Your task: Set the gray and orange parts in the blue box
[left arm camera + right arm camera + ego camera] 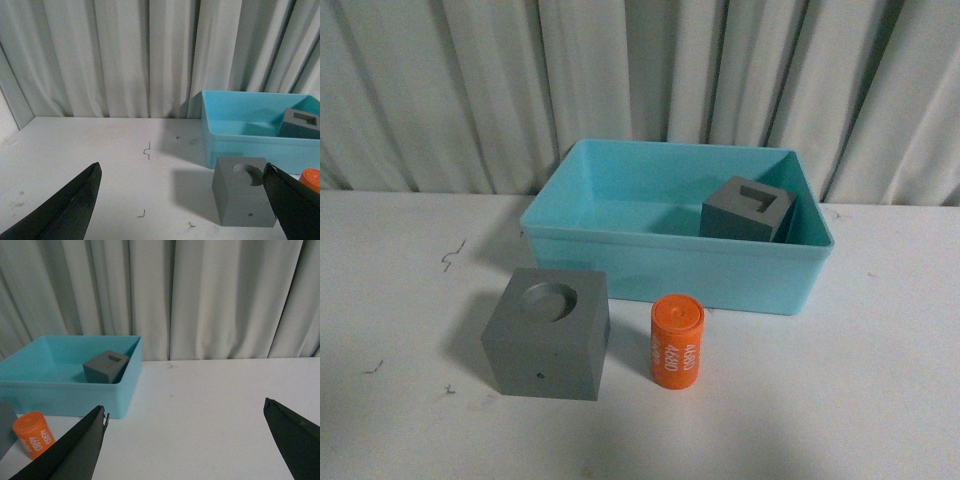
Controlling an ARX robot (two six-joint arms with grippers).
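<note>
The blue box (670,262) stands at the table's back middle. A gray cube with a rectangular recess (747,209) lies tilted inside it at the right. A gray cube with a round recess (548,333) sits on the table in front of the box, left. The orange cylinder (676,341) with white digits stands upright beside it. Neither gripper shows in the front view. My left gripper (182,175) is open, above the table left of the round-recess cube (243,191). My right gripper (185,415) is open over bare table, right of the box (65,395) and the cylinder (33,434).
A white table (880,390) carries everything, with small dark specks (450,255) on its left part. Pale pleated curtains (640,70) hang close behind the box.
</note>
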